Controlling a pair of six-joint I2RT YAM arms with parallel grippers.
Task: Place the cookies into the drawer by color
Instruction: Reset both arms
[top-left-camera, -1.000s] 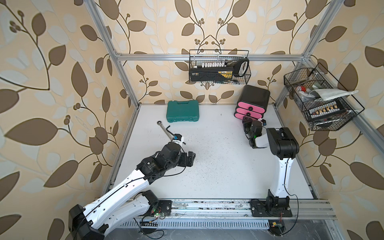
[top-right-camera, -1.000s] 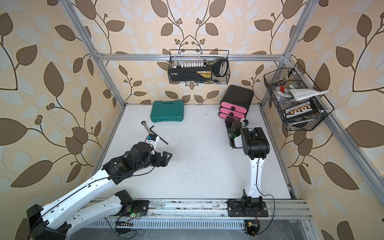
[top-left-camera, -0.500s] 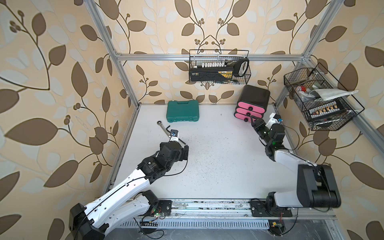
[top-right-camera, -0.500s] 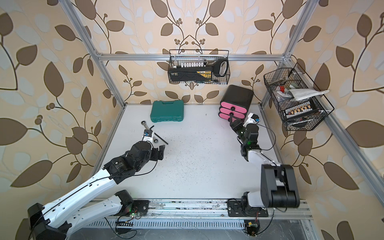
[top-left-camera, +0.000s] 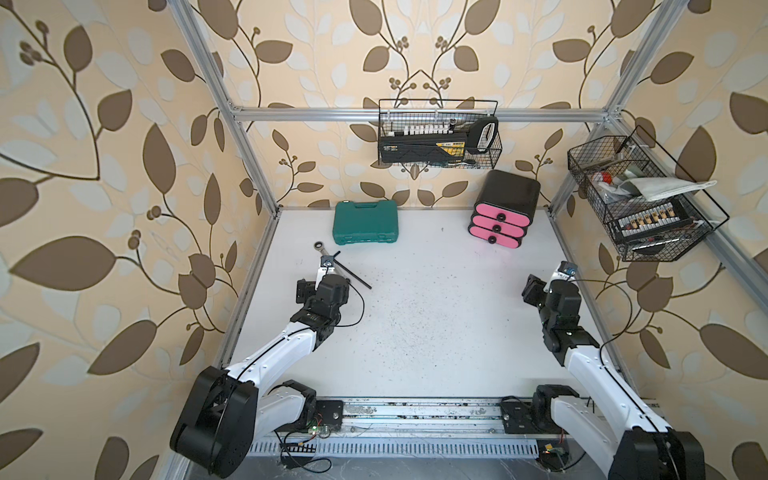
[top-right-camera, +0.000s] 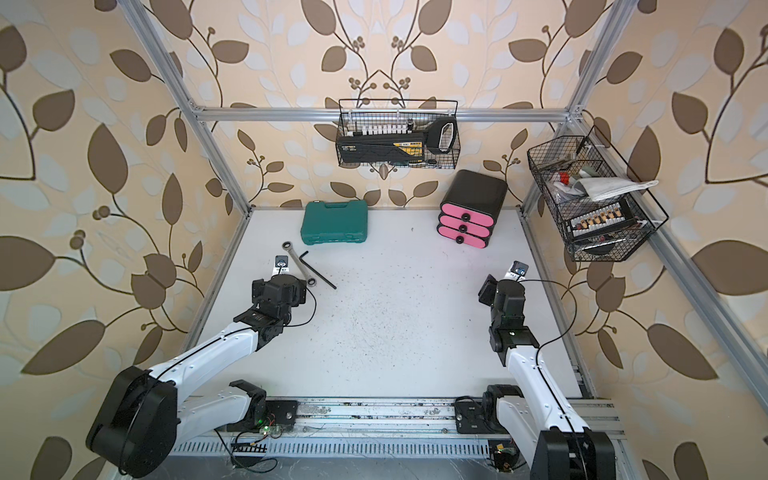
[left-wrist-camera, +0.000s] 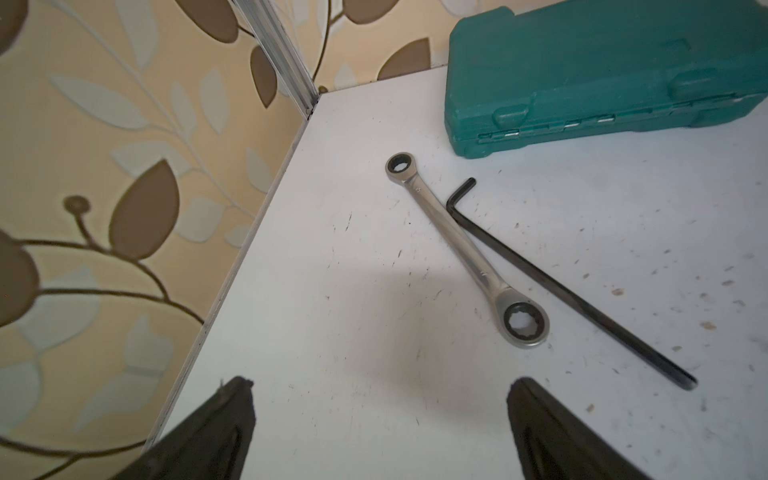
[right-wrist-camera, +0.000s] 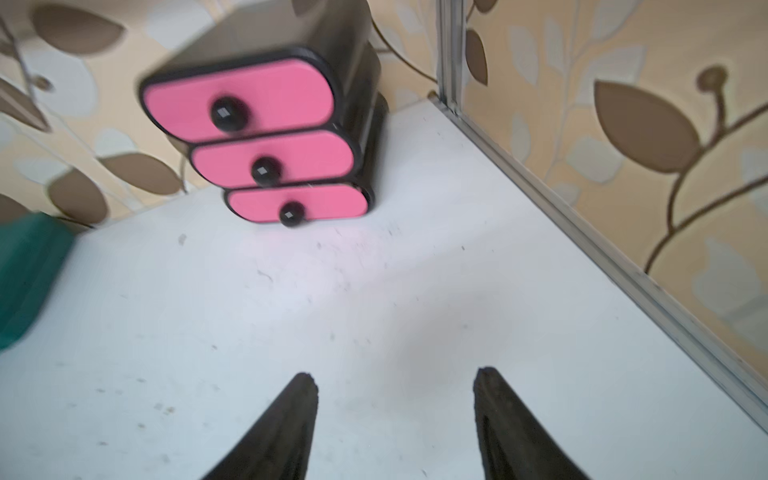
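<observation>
No cookies in sight; the drawer (top-left-camera: 503, 210) sits shut at the back right.
Left gripper (left-wrist-camera: 382, 382) gapes wide, right gripper (right-wrist-camera: 395, 374) is half-spread, both empty. Looks like parking: settle the arms low, clear of the wrench (left-wrist-camera: 463, 246).

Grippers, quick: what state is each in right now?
Left gripper: open, holding nothing.
Right gripper: open, holding nothing.

Drawer (right-wrist-camera: 266, 99) blurred, green case (right-wrist-camera: 25, 282) cut by edge
</observation>
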